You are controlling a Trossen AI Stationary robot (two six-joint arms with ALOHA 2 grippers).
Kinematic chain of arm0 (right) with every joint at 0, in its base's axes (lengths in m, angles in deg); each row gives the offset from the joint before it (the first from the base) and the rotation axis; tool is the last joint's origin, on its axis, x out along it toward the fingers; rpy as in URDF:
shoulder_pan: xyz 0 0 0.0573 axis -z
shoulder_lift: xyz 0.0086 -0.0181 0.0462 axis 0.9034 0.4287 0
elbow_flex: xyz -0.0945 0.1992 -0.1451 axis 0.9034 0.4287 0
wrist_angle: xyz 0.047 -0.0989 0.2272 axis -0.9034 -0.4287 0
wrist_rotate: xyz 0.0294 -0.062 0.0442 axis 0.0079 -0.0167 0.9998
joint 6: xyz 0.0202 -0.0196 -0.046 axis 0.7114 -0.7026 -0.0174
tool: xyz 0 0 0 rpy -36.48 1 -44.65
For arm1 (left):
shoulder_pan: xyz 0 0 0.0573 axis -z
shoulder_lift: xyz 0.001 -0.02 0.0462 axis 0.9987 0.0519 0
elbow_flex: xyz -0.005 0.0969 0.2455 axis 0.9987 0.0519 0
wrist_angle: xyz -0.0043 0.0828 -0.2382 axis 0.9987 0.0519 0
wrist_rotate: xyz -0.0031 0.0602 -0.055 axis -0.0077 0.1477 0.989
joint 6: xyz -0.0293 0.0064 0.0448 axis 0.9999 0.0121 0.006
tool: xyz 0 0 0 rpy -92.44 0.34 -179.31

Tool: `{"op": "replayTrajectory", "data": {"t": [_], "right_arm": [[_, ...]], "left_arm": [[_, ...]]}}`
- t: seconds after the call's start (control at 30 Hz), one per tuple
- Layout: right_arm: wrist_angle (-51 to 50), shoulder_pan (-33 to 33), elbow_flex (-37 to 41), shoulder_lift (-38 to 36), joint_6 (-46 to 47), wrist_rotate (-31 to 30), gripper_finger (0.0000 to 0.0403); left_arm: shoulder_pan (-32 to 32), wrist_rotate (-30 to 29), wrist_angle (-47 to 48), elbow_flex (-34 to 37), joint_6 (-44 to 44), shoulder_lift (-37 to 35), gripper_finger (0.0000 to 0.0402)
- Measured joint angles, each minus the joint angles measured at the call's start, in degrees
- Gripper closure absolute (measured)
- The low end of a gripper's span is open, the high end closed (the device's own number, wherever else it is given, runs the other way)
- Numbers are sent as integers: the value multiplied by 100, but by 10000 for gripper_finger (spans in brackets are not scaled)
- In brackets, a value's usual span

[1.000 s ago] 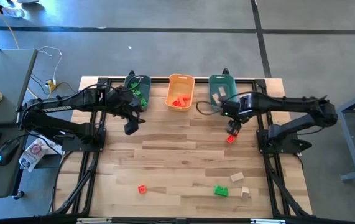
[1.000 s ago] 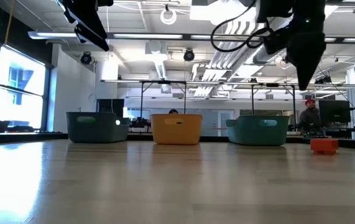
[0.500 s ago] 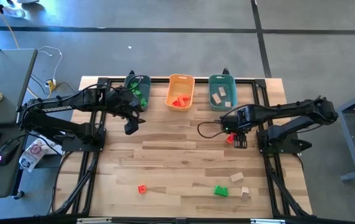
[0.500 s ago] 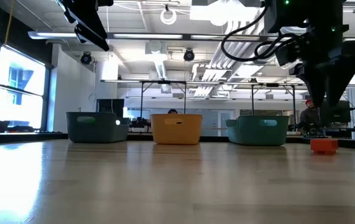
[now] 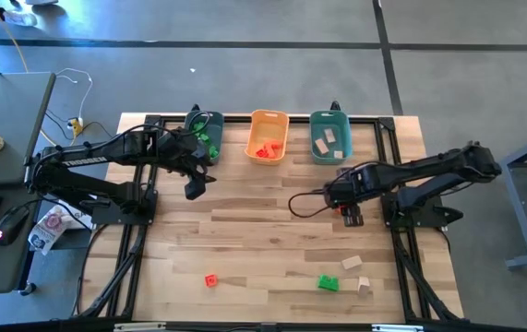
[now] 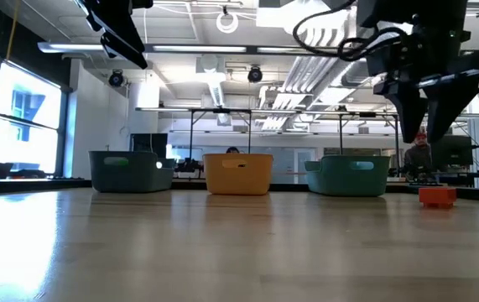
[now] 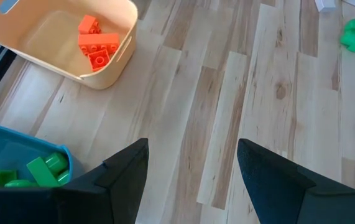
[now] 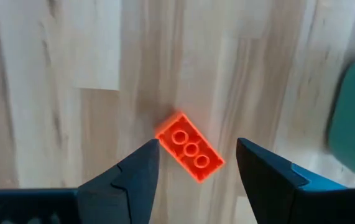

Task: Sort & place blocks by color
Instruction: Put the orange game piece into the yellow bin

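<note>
A red-orange block [image 8: 189, 154] with three studs lies flat on the wooden table, right of the middle. It also shows in the low view as the red-orange block [image 6: 437, 196]. My right gripper [image 5: 349, 214] hangs open above it and points down. In the right wrist view its fingers stand on either side of the block, clear of it. My left gripper [image 5: 194, 189] waits open and raised near the left teal bin [image 5: 203, 134], with nothing between its fingers. Near the front edge lie a red block [image 5: 210, 280], a green block [image 5: 328, 283] and two tan blocks [image 5: 352, 264].
Three bins stand along the far edge. The left teal bin holds green blocks, the orange bin [image 5: 268, 136] holds red blocks, and the right teal bin [image 5: 329, 136] holds tan blocks. Bare wood lies between the bins and the front blocks. A cable loops beside the right arm.
My right gripper has come from beside the right teal bin toward the near edge and has sunk. It has rolled about its own axis and now stands over the red-orange block. It has stayed open. The block has not moved.
</note>
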Motion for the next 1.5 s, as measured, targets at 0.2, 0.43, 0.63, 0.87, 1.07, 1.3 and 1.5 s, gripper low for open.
{"op": "replayTrajectory", "data": {"t": [0.2,0.43,0.63,0.87,1.07,1.3,1.5], "right_arm": [[-148,1,-237,599,-599,-54,203],[-527,-20,-271,1249,-1031,-64,203],[-443,-37,-275,1652,-1267,-137,203],[-444,-38,-277,2185,-1504,-351,203],[-433,-41,-275,2516,-1503,-321,203],[-209,-30,-275,2602,-1341,-344,205],[-187,-28,-275,2602,-937,-251,267]], "left_arm": [[-2,0,-19,0,-42,36,170],[-2,0,-13,2,-44,235,170],[-2,0,-6,2,-161,441,170],[-2,-2,14,2,-195,589,170],[-2,0,22,2,-198,616,170],[-2,0,22,2,-199,616,170],[-2,0,22,2,-197,616,170]]}}
